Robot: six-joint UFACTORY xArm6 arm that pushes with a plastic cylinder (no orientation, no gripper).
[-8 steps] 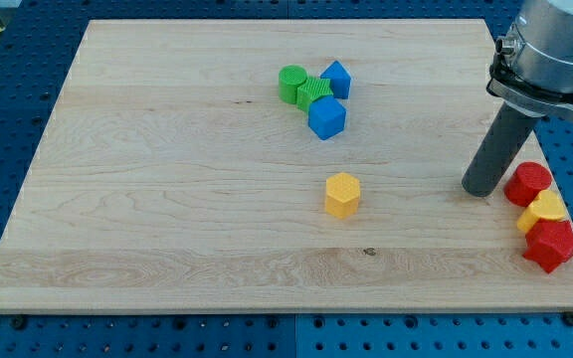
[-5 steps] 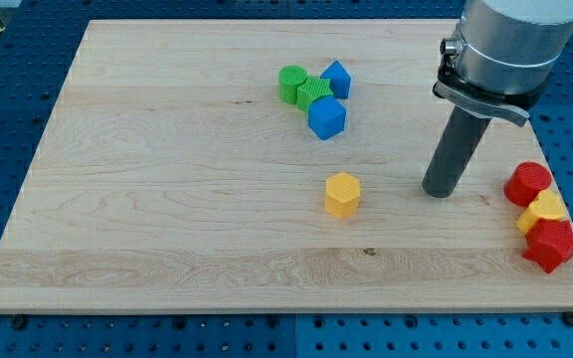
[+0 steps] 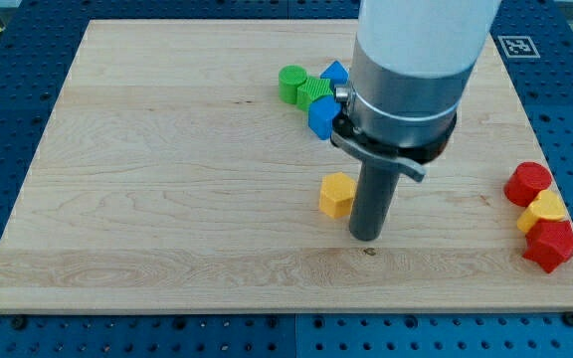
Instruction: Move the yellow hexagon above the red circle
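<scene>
Tip [image 3: 365,237] now beside yellow hexagon [image 3: 336,195] | hexagon nudged left

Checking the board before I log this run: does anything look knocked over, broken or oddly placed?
Nothing stands out. All blocks sit flat on the board; the yellow hexagon lies just left of my tip.

Yellow hexagon [image 3: 335,195] (red circle [image 3: 527,183]); blue pegboard [image 3: 8,119].
</scene>
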